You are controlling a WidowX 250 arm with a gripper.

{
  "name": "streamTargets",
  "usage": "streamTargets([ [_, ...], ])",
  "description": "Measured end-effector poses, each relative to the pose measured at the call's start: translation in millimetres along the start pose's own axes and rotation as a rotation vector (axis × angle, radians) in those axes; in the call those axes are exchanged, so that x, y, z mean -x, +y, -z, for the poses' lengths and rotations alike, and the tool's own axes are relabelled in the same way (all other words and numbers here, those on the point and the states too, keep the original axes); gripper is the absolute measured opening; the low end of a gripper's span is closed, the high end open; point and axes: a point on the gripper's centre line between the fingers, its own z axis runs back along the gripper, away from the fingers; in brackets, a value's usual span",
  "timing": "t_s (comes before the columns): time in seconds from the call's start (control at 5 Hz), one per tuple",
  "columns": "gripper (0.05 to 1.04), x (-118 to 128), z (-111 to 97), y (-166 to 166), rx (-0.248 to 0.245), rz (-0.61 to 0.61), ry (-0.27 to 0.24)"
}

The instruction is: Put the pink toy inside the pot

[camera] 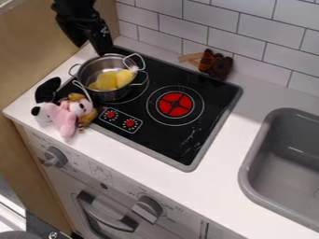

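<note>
"One pink toy point(63, 119), found it. Position?"

"Outside the pot point(112, 95), at its 7 to 8 o'clock. Lying on the table point(205, 186), near the stove's point(211, 100) edge. Black-and-white plush parts point(46, 98) right up against it; can't tell if they're the same toy."

"Pot?"

"Metal, on the stove, 10 o'clock from its middle. Yellow pieces point(107, 80) inside."

"End effector point(101, 46)?"

"Pointing down at the pot's 12 o'clock, near the rim. Can't tell if it's released, clenched or grasping something."

"Rest, quick."

"Red burner point(175, 104) at the pot's 4 o'clock, two red knobs point(111, 115) between 5 and 6. Dark brown plush point(216, 64) at the stove's 1 o'clock, by the tiled wall point(261, 28). Gray sink point(249, 161) at the stove's 4 o'clock."
</note>
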Motion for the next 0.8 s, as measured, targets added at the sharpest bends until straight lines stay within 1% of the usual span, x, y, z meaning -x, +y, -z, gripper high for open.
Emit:
streamTargets([
  [0.2, 1.001, 13, 9, 0, -0.008, 0.011, 0.026],
  [0.4, 1.001, 30, 12, -2, -0.027, 0.015, 0.057],
  [0.6, 1.001, 43, 17, -2, -0.056, 0.028, 0.091],
  [0.8, 1.001, 60, 15, 2, -0.076, 0.055, 0.138],
])
